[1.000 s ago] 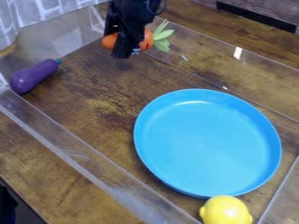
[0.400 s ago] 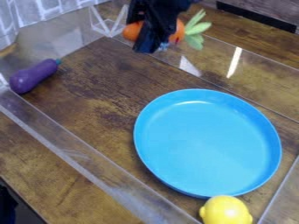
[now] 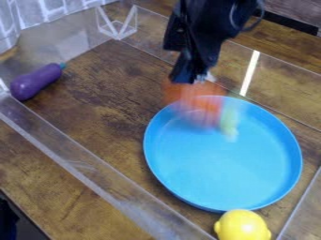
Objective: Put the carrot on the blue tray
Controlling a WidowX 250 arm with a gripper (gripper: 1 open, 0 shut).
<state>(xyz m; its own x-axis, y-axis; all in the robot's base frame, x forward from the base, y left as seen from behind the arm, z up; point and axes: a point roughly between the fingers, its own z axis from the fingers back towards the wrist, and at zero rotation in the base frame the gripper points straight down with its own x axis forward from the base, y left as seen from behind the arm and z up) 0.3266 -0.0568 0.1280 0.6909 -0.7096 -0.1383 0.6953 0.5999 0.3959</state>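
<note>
Over blue tray (image 3: 226,171): carrot (image 3: 198,103), previously farther off.

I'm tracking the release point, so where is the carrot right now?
In the camera view, the blurred carrot is right of centre, just below the gripper, overlapping the upper rim of the blue tray.

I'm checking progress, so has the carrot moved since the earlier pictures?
Yes, the carrot moved from beyond the blue tray to its far edge, blurred.
</note>
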